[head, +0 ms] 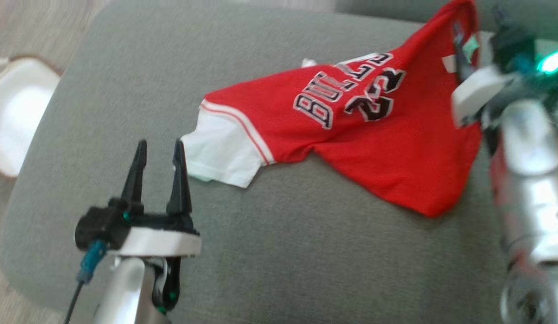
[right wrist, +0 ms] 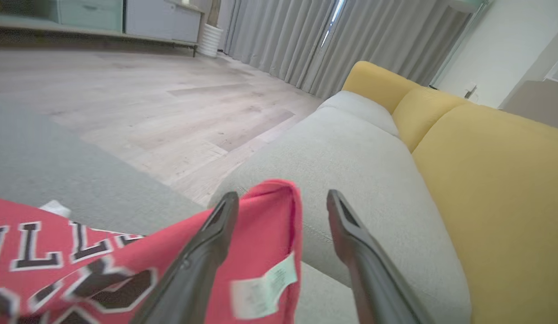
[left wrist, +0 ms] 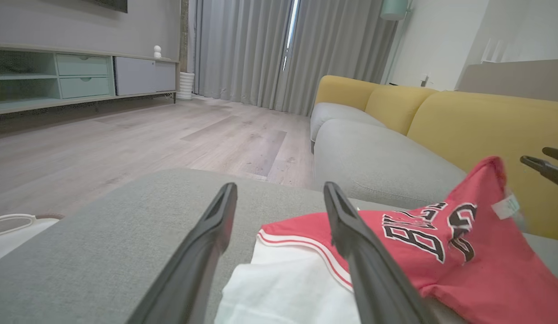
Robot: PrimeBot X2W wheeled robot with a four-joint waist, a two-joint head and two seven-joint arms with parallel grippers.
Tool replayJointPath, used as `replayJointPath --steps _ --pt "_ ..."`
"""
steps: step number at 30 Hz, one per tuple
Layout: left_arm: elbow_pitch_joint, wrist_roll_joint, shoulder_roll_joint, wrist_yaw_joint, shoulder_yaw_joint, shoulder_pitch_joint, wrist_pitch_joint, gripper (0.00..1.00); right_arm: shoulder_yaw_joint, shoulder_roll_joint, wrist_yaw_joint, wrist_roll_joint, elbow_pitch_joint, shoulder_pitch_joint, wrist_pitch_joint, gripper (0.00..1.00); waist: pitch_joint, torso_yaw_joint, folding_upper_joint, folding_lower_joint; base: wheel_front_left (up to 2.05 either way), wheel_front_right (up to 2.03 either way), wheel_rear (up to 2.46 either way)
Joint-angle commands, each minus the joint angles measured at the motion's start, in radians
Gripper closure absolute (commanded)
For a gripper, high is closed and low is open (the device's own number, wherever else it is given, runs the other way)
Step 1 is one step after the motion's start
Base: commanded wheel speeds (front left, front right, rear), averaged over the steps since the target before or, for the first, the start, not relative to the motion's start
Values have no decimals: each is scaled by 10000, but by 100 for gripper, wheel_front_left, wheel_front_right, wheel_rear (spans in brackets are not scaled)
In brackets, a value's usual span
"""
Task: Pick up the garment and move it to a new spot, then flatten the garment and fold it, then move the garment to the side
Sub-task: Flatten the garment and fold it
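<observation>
Jersey (head: 350, 135) lies rumpled on the grey cushion (head: 283, 252), one corner propped up at the right claw (right wrist: 282, 197), fingers wide apart, seemingly gripping nothing. Left claw (head: 160, 145) gapes too, beside the white sleeve (head: 220, 153). Flattening, folding, shifting aside all to come.

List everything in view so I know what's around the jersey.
garment: one, red with white sleeve, on the cushion, far corner raised
cushion: one, grey, under the garment
white object: one, white, floor left of cushion, blurred
sofa: one, yellow backs, grey seat, beyond cushion
curtains: one set, grey, far wall
cabinet: one, pale, far wall
left end effector: one, dark, open, by the white sleeve
right end effector: one, dark, open, at the raised corner
</observation>
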Motion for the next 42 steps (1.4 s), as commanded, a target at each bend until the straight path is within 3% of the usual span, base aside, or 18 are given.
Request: replayJointPath --steps 1,14,23,42 --pt "-253 97 112 -15 421 44 -53 0 182 293 65 314 -695 104 -124 0 -503 -477 0 1 0 0 0" --pt "-129 339 112 132 769 876 -53 0 1590 621 65 4389 -4984 5319 -132 0 -1747 -1599 0 1 0 0 0" --pt "-195 454 112 156 1012 1347 -53 0 2180 623 65 5962 -6223 7860 -133 0 -2012 -2066 0 1 0 0 0" --pt "-305 525 112 65 1044 1284 -53 0 2393 624 65 6256 -6294 7991 -133 0 -1653 -2031 0 1 0 0 0"
